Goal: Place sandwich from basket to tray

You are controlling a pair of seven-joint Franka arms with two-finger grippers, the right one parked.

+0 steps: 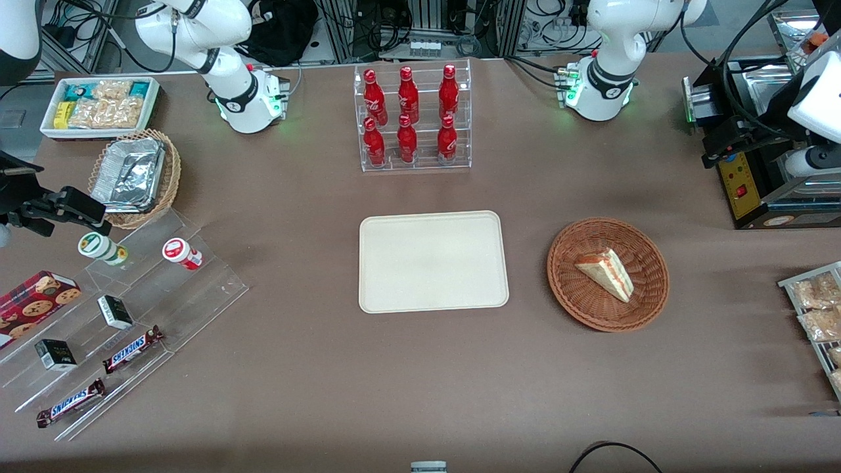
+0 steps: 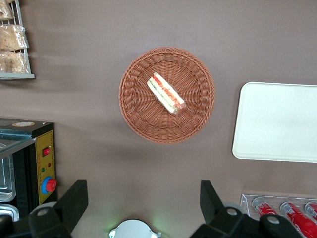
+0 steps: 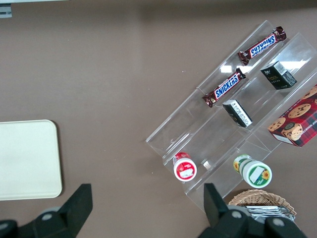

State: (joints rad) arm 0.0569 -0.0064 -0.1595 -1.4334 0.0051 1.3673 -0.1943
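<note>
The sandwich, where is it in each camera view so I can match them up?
Front view: the sandwich lies in the basket, beside the tray.
Left wrist view: sandwich in the basket, with the open gripper high above the table.
Right wrist view: not in it.
Shared landmark: the tray, in all three.

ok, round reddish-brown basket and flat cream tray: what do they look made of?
Round reddish-brown basket: woven wicker, by its ribbed weave. Flat cream rectangular tray: smooth matte, probably moulded plastic or fibre; can't tell which. Left gripper, open, hovers above the table near the basket.
</note>
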